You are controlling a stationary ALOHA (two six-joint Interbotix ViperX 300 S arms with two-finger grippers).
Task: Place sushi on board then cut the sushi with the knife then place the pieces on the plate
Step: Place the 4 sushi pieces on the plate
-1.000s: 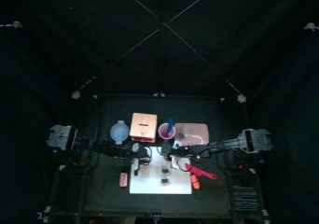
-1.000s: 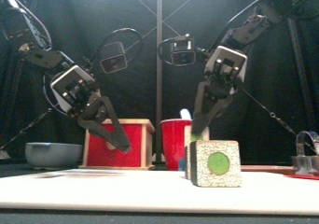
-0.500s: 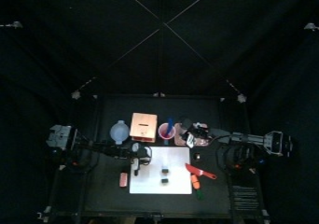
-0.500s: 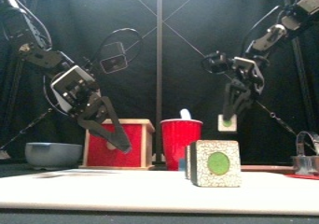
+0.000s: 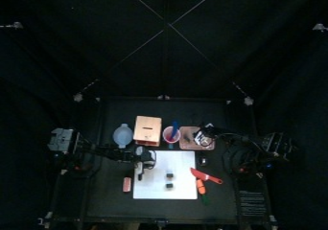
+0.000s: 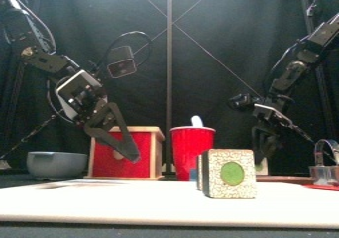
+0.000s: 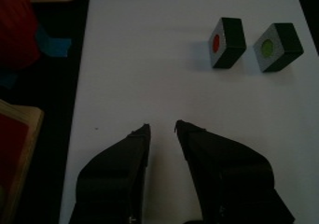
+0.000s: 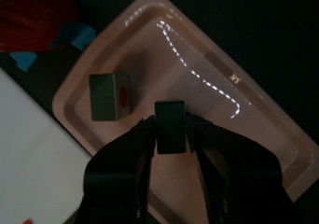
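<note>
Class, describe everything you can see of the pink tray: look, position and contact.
The pink tray is a flat, glossy rectangle with rounded corners and a low raised rim, plastic by its look. It lies on the black table behind the right back corner of the white board, beside the red cup. One sushi piece lies in it near a corner. The right gripper holds a second piece over it; contact cannot be told.
</note>
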